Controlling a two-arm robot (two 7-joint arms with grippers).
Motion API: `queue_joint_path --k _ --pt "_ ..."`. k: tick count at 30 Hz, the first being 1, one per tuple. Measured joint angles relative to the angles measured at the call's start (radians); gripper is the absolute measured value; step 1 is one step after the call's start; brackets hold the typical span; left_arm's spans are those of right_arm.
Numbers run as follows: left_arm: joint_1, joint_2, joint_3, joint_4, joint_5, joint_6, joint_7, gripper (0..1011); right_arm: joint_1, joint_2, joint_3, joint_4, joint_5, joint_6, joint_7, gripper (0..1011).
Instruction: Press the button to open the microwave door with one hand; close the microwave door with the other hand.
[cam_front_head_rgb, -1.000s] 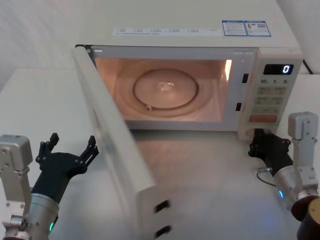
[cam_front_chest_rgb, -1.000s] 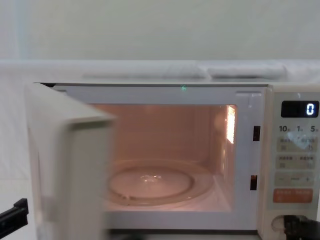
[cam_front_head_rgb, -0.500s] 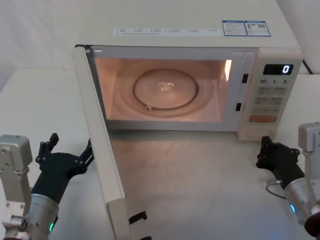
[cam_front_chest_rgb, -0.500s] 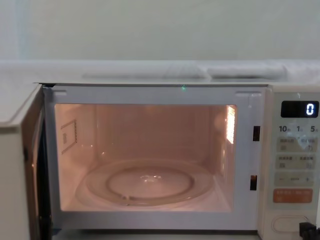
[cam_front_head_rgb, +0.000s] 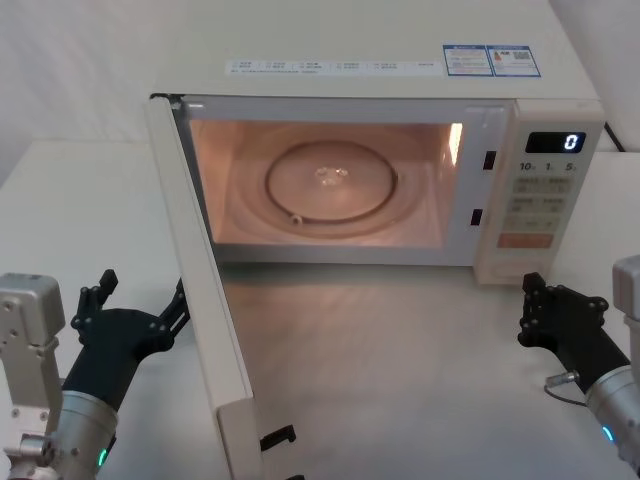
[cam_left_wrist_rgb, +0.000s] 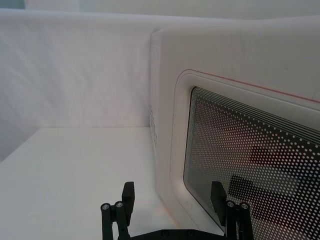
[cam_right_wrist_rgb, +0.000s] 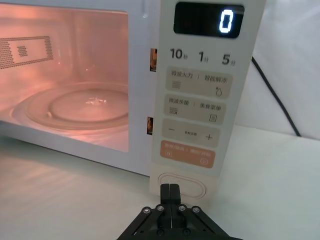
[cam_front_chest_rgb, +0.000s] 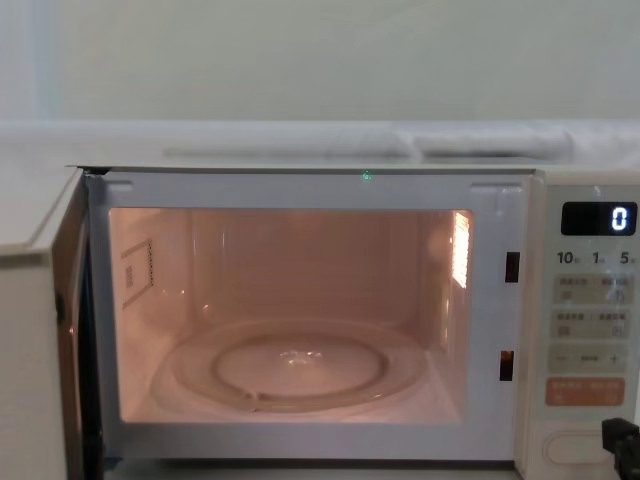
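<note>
The microwave door (cam_front_head_rgb: 205, 290) stands wide open, swung out toward the left, its dotted window (cam_left_wrist_rgb: 240, 125) facing my left gripper (cam_front_head_rgb: 140, 297). That gripper is open and sits just left of the door's outer face (cam_front_chest_rgb: 30, 350); in the left wrist view one finger of the left gripper (cam_left_wrist_rgb: 172, 200) is close to the window, and I cannot tell if it touches. My right gripper (cam_front_head_rgb: 553, 308) is shut on nothing, low in front of the control panel. The right gripper (cam_right_wrist_rgb: 170, 189) points at the blank cream button (cam_right_wrist_rgb: 182, 185), a short way back from it. The button (cam_front_chest_rgb: 570, 447) sits below the orange key.
The lit cavity holds a glass turntable (cam_front_head_rgb: 330, 180). The display (cam_front_head_rgb: 556, 141) reads 0. A black cable (cam_right_wrist_rgb: 272, 95) runs down behind the microwave's right side. White table (cam_front_head_rgb: 400, 360) lies open in front between the two arms.
The door swung out from partly open to fully open toward the left. My right gripper drew back from the button and a little to the right. The left gripper stayed put.
</note>
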Motion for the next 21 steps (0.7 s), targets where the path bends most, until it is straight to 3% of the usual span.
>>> queue_joint_path --k 3,9,21 --pt "0.0 0.0 0.0 0.0 0.0 0.0 0.0 1001 -0.011 0.016 0.001 -0.017 0.0 -0.005 0.005 33" --pt "0.0 0.0 0.0 0.0 0.0 0.0 0.0 1001 -0.035 0.025 0.024 -0.034 0.017 -0.02 -0.002 195" --pt "0.0 0.0 0.0 0.0 0.0 0.0 0.0 1001 -0.067 0.037 0.048 -0.048 0.034 -0.043 -0.009 592"
